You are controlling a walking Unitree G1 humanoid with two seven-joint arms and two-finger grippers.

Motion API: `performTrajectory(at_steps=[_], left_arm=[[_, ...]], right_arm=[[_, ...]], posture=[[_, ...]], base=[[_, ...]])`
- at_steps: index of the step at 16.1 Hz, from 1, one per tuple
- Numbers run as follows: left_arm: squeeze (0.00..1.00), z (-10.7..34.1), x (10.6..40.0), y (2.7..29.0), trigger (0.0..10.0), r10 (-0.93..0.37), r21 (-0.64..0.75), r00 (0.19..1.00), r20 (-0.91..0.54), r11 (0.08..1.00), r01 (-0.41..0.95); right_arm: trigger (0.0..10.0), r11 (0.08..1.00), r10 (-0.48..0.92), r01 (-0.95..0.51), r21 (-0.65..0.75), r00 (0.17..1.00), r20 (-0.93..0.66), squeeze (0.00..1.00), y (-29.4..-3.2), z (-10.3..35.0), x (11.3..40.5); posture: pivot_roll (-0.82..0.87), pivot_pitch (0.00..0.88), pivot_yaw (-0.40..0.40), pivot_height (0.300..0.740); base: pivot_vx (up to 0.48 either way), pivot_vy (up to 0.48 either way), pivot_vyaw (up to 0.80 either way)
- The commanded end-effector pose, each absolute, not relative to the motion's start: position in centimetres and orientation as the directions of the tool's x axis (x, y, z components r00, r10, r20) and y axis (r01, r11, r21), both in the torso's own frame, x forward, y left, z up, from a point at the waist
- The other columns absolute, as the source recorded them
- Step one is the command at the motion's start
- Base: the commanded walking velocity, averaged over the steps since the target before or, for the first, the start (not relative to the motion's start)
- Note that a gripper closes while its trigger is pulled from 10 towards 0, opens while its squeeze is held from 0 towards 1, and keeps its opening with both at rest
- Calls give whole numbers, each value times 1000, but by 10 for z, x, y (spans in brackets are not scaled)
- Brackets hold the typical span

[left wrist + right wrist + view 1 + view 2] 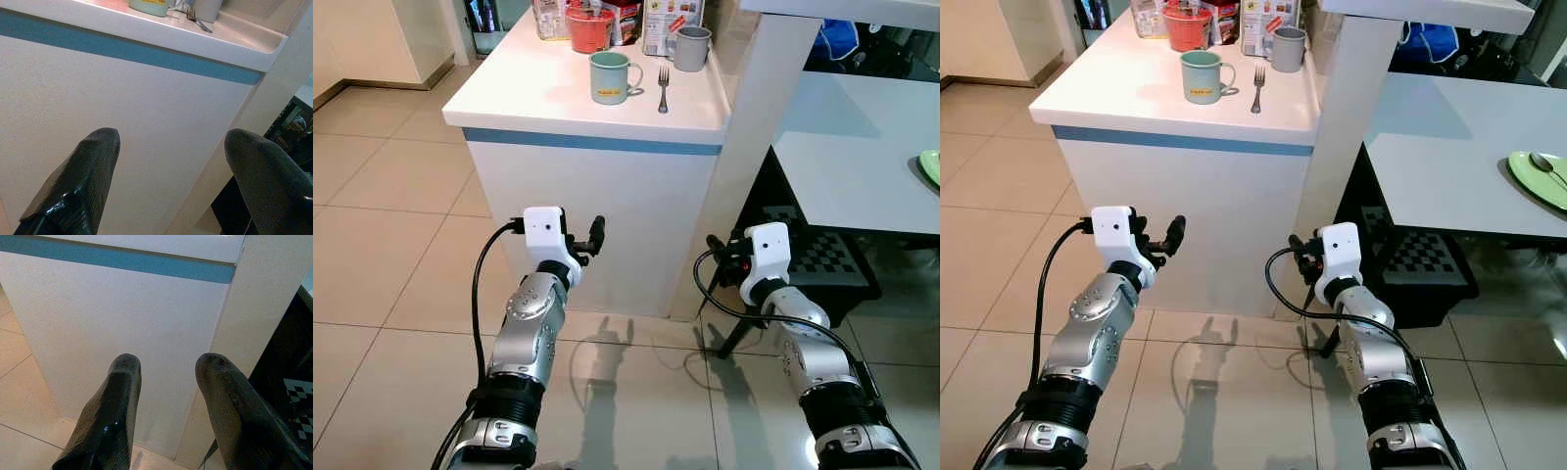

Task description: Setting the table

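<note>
A tiled floor (382, 255) of pale beige squares filled the lower half of the left eye view, and a white counter (548, 103) with a blue band under its edge stood in the upper middle. On its top, toward the upper middle of the frame, stood a pale green mug (610, 77), with a fork (663, 89) lying just to its right, apart from it. Behind them were a grey mug (690, 48), a red container (589, 28) and some packets, too blurred to read. A grey table (847, 166) reached in from the right edge. Midway down the frame, the left gripper (594, 235) hung in front of the counter's white face, and the right gripper (715, 257) was held near the counter's corner post; neither held anything.

In the right eye view the same scene sat shifted, and a green plate (1540, 177) with a spoon (1547, 168) lying on it showed at the right edge, on the grey table.

The left wrist view had the two black fingers (78, 181) spread wide at the bottom of the frame, empty, with the counter's blue band across the top.

In the right wrist view the fingers (110, 421) stood moderately apart, empty, before the white counter face.
</note>
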State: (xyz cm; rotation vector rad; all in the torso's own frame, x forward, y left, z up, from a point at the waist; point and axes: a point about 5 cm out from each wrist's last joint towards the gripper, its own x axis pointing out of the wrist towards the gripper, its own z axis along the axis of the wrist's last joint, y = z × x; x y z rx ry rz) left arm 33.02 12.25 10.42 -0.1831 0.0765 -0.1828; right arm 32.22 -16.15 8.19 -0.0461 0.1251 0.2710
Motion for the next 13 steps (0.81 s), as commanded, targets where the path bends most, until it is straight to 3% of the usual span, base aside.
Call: performTrajectory(at_steps=[1,13], left_arm=[[0,108,333,119,10000,-204,-189,978,-47,963,192],[0,108,332,120,10000,-210,-136,976,-55,970,201]], right_arm=[[10000,967,249,-254,-25,962,-111,0,-164,88,325],[10000,964,263,-265,-12,959,-108,0,-156,86,326]], posture=[[-25,0,-27,740],[-10,0,-18,740]], base=[[0,0,0],[0,0,0]])
